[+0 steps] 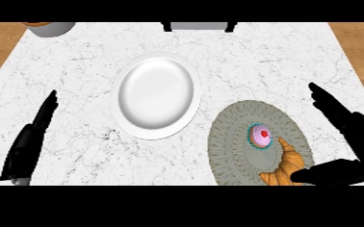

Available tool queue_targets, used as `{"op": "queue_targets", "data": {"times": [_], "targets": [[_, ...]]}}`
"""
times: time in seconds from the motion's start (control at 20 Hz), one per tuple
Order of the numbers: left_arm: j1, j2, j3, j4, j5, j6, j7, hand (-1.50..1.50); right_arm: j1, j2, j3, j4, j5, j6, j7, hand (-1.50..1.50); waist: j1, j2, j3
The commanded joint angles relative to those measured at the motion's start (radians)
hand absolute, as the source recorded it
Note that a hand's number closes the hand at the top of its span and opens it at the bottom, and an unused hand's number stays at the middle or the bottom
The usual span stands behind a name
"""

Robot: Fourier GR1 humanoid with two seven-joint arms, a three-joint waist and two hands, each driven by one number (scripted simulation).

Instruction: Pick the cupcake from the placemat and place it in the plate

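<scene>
Marble counter (78, 67) fills the view and carries everything else; its bare middle leaves an easy lane between the two task places. White plate (158, 96) lies at the centre, face up and holding nothing, so it stands ready as the drop spot; grey round placemat (238, 144) sits at about four o'clock from it, just beside its rim. Right hand (340, 125) comes in at the four o'clock edge, fingers straight and spread above, thumb reaching across below, so the mat's right side lies between them; it closes on nothing yet, and this looks like the opening for a grasp. Left hand (32, 139) rests at eight o'clock, fingers straight and together, well apart from the work. Croissant (286, 166) lies on the mat at its five o'clock side, near the thumb; it could get in the way. Cupcake (261, 136), pink-topped with a red dot, stands just behind the mat's centre, close to the croissant's tip, untouched by either hand.
</scene>
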Motion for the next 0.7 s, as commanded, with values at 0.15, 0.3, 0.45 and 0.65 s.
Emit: {"op": "queue_targets", "data": {"times": [0.15, 0.3, 0.45, 0.65], "targets": [[0.014, -0.021, 0.027, 0.016, -0.014, -0.027, 0.007, 0.00, -0.080, 0.013, 0.097, 0.128, 0.103, 0.145, 0.025, -1.50, -0.007, -0.002, 0.001], [-0.052, -0.070, 0.035, 0.060, -0.056, -0.022, 0.017, 0.00, -0.121, 0.066, 0.073, 0.207, 0.107, 0.216, -0.012, -1.50, -0.013, -0.002, 0.000], [0.027, -0.057, 0.066, 0.014, -0.066, -0.052, -0.023, 0.00, -0.176, 0.111, 0.050, 0.330, 0.137, 0.277, -0.056, -1.50, -0.007, -0.002, 0.001], [0.033, -0.081, 0.102, 0.048, -0.073, -0.094, -0.055, 0.00, -0.125, 0.155, 0.043, 0.325, 0.184, 0.321, -0.104, -1.50, -0.011, -0.002, 0.000]]}}
